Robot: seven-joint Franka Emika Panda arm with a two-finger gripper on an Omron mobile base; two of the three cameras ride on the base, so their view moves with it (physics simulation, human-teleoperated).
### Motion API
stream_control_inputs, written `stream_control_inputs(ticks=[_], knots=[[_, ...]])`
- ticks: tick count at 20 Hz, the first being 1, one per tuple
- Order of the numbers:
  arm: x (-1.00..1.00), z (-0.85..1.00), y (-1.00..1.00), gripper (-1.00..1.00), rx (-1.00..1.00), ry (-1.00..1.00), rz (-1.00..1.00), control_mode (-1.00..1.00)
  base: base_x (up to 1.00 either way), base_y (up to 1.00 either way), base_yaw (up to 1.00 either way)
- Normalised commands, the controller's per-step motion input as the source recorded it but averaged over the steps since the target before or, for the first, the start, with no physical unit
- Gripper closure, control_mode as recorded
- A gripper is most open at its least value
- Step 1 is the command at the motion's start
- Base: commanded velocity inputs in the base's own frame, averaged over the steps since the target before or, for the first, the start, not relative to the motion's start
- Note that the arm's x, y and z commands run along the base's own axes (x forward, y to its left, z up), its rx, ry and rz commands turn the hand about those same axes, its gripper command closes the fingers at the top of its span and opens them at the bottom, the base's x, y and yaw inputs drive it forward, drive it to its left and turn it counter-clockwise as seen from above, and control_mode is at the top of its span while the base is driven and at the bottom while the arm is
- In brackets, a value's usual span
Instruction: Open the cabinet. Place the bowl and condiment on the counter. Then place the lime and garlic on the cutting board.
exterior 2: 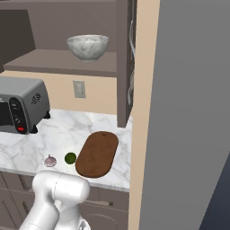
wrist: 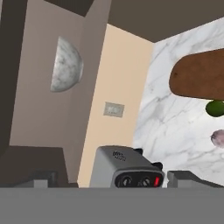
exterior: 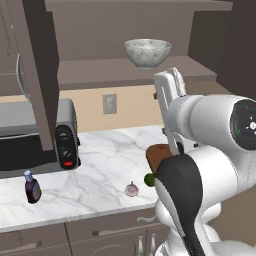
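Left base: bowl (exterior: 147,52) at top centre on cabinet shelf (exterior: 125,70); we judge it heavy, slick | Right base: we'd grip its rim (exterior 2: 88,39) | Hand: bowl upper left; gripper (wrist: 111,183) fingers spread, empty

Arm (exterior: 200,165) rises from lower right of the left base view, folded at a large white joint with a dark round cap, a dark-banded link curving below it. Upper white link reaches up and forward; hand end (exterior: 169,92) stands raised and upright. In the right base view, a rounded white shoulder segment (exterior 2: 58,197) sits at lower left. Gripper (wrist: 109,181): finger tips (wrist: 43,179) far apart at the bottom of the rolled hand view, jaws wide, nothing between them.
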Motion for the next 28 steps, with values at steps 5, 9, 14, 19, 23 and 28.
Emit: stream_control_inputs(ticks=[5,9,14,19,23,28], knots=[[0.24,0.08,-0.11,-1.00,-0.04,0.00,0.00,-1.00,0.00,0.00,0.00],[0.18,0.08,-0.15,-1.00,-0.09,-0.02,0.00,-1.00,0.00,0.00,0.00],[0.23,0.00,-0.16,-1.00,-0.10,-0.01,0.00,-1.00,0.00,0.00,0.00],[0.29,0.00,-0.19,-1.00,-0.06,-0.03,0.00,-1.00,0.00,0.00,0.00],[0.33,0.04,-0.19,-1.00,-0.03,-0.04,0.00,-1.00,0.00,0.00,0.00],[0.36,0.00,-0.11,-1.00,-0.04,-0.06,0.00,-1.00,0.00,0.00,0.00]])
